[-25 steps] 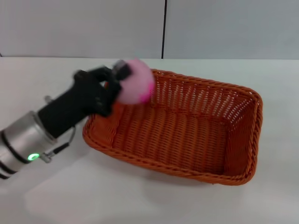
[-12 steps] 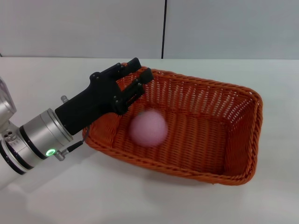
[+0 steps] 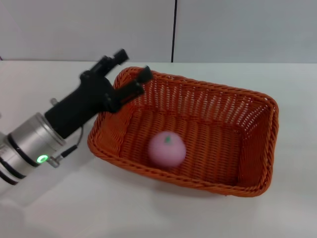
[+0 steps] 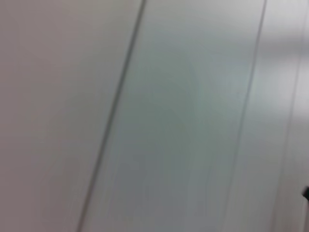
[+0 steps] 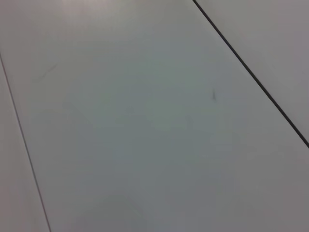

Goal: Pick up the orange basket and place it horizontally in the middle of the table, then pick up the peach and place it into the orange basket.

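Left tool now empty, spread — peach dropped into orange basket.

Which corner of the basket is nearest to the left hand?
The far left corner of the basket. The open left hand hovers right at it, while the other three corners lie away from it. The peach rests inside.

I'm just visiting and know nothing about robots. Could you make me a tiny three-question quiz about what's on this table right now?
1. True or false: the peach lies inside the orange basket.
2. The left pincer is: A) gripping the peach, B) open above the basket's rim, C) flat on the table.
3. Fill in: the peach's green leaf faces ____.

Key: 1 true; 2 B; 3 up.
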Robot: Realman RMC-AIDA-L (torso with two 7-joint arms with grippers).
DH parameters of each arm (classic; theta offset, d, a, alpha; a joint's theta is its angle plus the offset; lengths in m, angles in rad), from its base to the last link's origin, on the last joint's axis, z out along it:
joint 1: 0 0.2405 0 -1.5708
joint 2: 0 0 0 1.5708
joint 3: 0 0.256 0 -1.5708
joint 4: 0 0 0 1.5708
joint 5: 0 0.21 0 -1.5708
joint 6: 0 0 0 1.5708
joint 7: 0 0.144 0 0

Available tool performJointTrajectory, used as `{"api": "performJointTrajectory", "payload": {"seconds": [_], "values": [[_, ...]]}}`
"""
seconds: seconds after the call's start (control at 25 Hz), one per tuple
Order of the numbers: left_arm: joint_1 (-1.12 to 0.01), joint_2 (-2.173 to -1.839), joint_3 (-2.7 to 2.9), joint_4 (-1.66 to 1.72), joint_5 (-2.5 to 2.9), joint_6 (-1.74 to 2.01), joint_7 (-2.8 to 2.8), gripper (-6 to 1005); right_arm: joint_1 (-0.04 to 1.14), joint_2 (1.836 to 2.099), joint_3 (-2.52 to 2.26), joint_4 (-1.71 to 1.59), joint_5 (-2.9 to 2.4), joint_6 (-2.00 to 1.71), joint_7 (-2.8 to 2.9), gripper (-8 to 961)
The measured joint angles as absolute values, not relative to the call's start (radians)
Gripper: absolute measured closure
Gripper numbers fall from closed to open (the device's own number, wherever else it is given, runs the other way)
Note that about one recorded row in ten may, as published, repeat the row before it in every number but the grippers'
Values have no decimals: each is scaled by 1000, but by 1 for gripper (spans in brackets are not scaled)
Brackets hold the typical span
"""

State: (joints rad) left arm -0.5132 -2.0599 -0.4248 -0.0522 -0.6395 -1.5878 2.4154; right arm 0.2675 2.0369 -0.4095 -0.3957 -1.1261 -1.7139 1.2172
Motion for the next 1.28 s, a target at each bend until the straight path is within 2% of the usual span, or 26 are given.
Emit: {"api": "performJointTrajectory", "payload": {"seconds": [0.12,0.32,0.72,1.28], "values": [[-478,-2060,-510,-51,-640,-1631,2421,189,261,2040,-393,-396,-1120,-1727,1217,483],[-382,-2061,-716,-57,-640,-1723,2487,140,249,2056,-311,-395,-1118,-1738,1216,483],[-206,-2069,-1133,-107,-640,-1833,2532,140,237,2070,-165,-318,-1117,-1740,1132,483],[-203,-2071,-1177,-117,-640,-1854,2533,140,253,2072,-41,-241,-1117,-1736,1071,483]]}}
